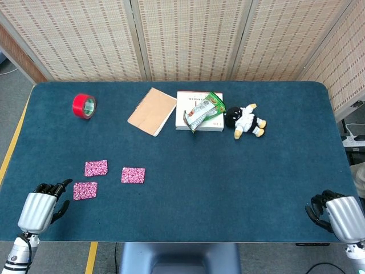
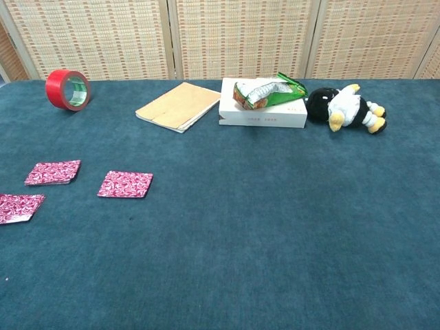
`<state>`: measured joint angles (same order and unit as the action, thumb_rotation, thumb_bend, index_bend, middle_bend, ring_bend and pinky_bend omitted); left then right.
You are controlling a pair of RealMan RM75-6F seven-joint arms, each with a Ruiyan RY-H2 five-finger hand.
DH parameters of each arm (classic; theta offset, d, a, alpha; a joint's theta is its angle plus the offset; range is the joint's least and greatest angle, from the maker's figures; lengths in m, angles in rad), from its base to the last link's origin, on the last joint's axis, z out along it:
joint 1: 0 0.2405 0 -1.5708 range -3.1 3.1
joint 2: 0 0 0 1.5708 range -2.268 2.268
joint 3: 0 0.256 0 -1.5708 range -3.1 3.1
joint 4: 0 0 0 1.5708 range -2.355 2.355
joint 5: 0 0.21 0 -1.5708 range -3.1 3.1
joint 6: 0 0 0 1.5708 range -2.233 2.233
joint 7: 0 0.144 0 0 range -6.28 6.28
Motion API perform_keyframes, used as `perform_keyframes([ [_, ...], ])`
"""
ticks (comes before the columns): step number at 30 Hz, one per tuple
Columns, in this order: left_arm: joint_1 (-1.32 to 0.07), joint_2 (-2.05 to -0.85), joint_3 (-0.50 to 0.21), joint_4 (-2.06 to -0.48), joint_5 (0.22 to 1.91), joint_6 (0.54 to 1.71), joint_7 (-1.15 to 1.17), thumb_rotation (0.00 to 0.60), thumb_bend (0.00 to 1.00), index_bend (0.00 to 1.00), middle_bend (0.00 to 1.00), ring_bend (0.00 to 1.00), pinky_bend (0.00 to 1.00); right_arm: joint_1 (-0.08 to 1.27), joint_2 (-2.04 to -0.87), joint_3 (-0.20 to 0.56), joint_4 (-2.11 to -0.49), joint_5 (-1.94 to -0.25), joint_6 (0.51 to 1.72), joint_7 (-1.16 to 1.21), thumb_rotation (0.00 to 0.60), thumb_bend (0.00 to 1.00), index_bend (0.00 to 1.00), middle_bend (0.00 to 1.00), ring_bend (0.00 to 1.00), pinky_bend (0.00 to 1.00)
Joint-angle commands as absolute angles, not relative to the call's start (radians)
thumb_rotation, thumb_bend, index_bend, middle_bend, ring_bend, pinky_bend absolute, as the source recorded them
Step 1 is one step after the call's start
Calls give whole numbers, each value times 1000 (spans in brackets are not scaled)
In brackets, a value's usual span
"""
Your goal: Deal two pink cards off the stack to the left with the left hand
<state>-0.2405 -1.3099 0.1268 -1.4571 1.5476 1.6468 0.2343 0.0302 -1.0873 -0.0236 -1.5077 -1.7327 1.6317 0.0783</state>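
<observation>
Three pink patterned card patches lie on the blue table. The rightmost is the stack [image 1: 133, 174] [image 2: 125, 184]. To its left lie one pink card [image 1: 96, 168] [image 2: 53, 172] and, nearer the front edge, a second pink card [image 1: 85, 190] [image 2: 19, 207]. My left hand [image 1: 41, 204] hovers at the front-left corner, just left of the second card, fingers apart and holding nothing. My right hand [image 1: 337, 212] hovers at the front-right corner, empty, far from the cards. Neither hand shows in the chest view.
At the back stand a red tape roll [image 1: 84, 105], a tan notebook [image 1: 151, 111], a white box [image 1: 199, 119] with a green packet [image 1: 205, 110] on it, and a black-and-white plush toy [image 1: 245, 120]. The table's front edge [image 1: 182, 240] runs close to both hands.
</observation>
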Motion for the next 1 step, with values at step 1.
perform_keyframes([
  [1,-235,-1312,111,-1443,1547,1630,225,600,346,225,432,452,411,31,-1087,-24,-1510,-1730,1626,71,600,304,776,692,545,752],
])
